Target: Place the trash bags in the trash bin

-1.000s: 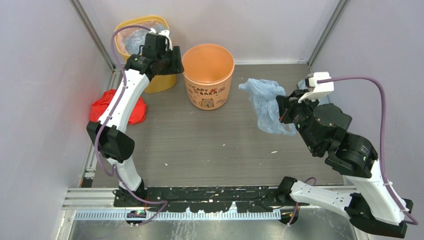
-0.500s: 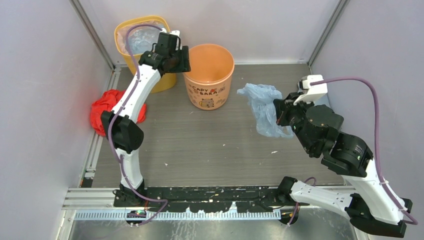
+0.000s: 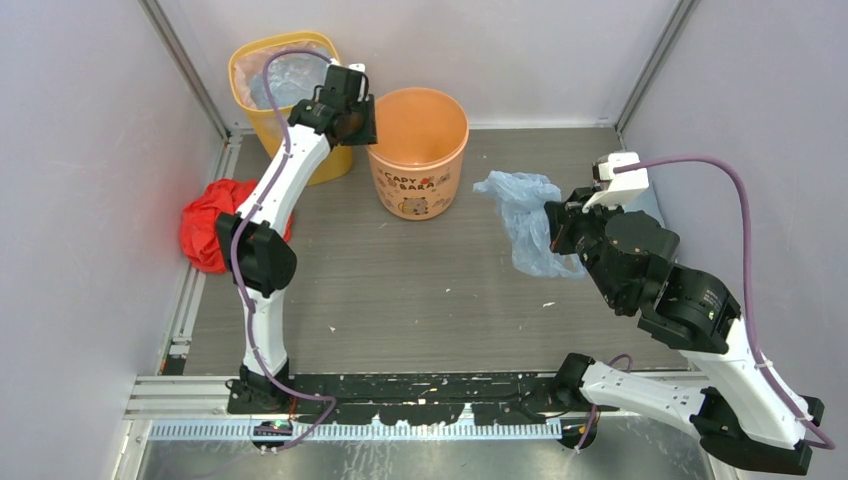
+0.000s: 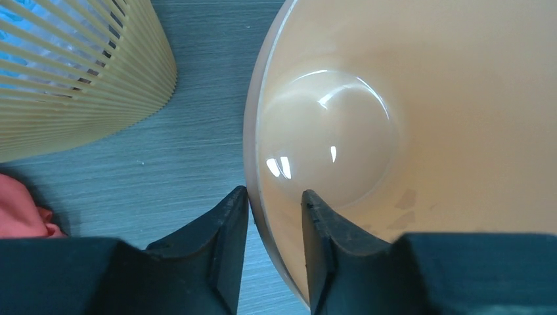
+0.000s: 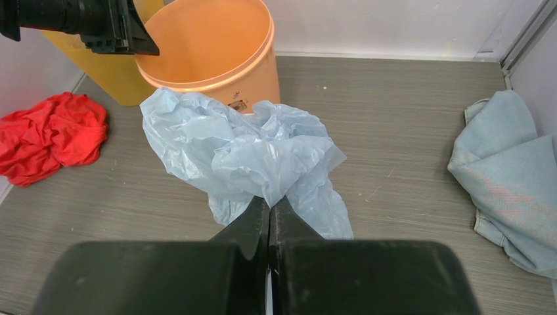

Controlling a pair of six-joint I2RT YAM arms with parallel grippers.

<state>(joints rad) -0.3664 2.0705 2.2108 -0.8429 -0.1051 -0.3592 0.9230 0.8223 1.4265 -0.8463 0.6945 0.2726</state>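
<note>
The orange trash bin (image 3: 417,150) stands at the back centre and looks empty inside in the left wrist view (image 4: 394,131); it also shows in the right wrist view (image 5: 210,46). My left gripper (image 3: 358,118) is open, its jaws astride the bin's left rim (image 4: 274,203), one finger outside and one inside. My right gripper (image 3: 553,222) is shut on a crumpled light-blue trash bag (image 3: 525,215) and holds it above the table, right of the bin (image 5: 269,203). The bag hangs in front of the fingers (image 5: 249,151).
A taller yellow bin (image 3: 262,70) with a pale bag inside stands left of the orange one. A red crumpled bundle (image 3: 205,215) lies by the left wall. A blue-grey cloth (image 5: 512,177) lies at the right wall.
My left gripper moved a little lower at the orange bin's left rim. My right gripper held the blue bag in about the same place.
</note>
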